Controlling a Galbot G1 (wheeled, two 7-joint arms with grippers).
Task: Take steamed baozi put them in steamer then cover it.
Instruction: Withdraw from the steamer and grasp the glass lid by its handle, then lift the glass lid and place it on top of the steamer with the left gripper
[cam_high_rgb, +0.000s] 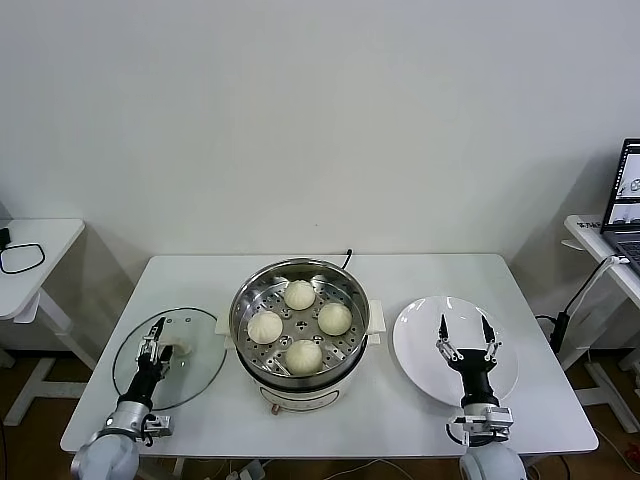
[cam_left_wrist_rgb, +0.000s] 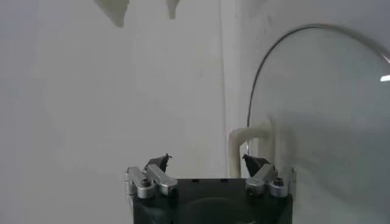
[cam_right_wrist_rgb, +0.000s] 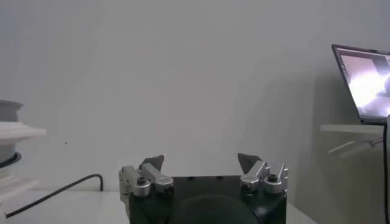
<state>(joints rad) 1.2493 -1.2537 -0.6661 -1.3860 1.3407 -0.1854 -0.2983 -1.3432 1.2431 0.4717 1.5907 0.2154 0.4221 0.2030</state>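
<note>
Head view: four buns (cam_high_rgb: 300, 325) sit inside the steamer (cam_high_rgb: 300, 372), uncovered.
Left hand (cam_high_rgb: 155, 337) open over the glass lid (cam_high_rgb: 190, 375) on the desk (cam_high_rgb: 560, 420); right hand (cam_high_rgb: 464, 330) open above the plate (cam_high_rgb: 415, 340).

cream-white pleated baozi (cam_high_rgb: 300, 295), shiny steel steamer (cam_high_rgb: 245, 300)

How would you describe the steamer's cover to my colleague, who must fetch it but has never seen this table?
Start at the white table and find the shiny steamer at its centre, holding four baozi. The cover lies flat on the table on the robot's left of that pot, under the open left gripper. Unlike the opaque white plate on the other side, it is clear glass with a metal rim and a cream handle.
</note>
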